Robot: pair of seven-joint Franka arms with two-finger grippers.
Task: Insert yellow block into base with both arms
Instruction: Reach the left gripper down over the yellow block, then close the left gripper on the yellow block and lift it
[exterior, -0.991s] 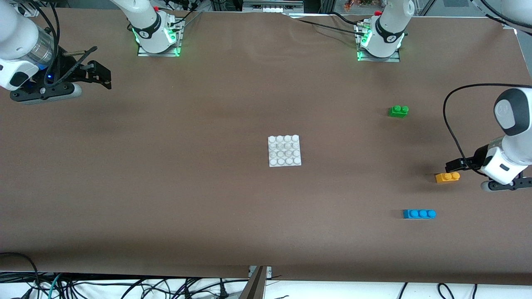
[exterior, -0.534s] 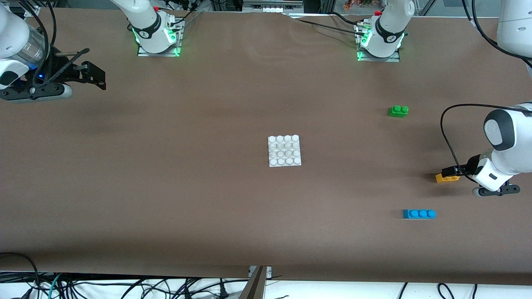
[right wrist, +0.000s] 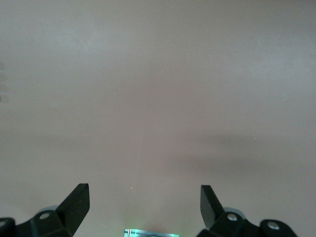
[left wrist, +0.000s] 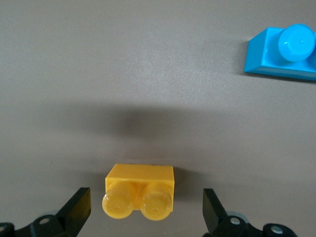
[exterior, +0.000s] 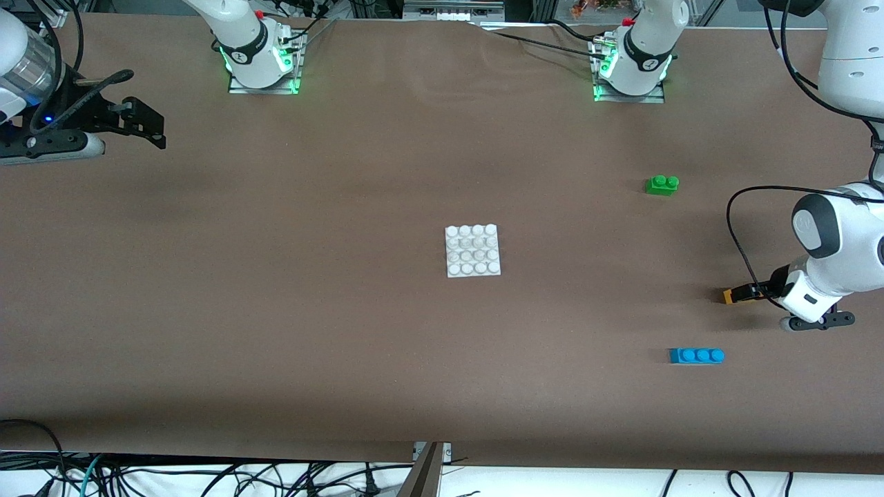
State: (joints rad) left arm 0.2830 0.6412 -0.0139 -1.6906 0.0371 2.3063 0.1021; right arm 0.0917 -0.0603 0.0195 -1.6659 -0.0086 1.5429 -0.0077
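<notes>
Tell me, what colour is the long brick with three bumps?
The long brick is blue, clearest in the front view.

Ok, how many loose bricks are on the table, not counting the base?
3. The green brick lies nearest the left arm's base; the yellow block sits between the open left pincer's fingers; the blue brick lies nearest the front camera. None seems hidden.

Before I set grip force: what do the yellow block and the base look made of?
The yellow block looks like glossy, slightly translucent hard plastic: its studs catch highlights. The base looks like white moulded plastic with a duller sheen, though that is less certain.
</notes>
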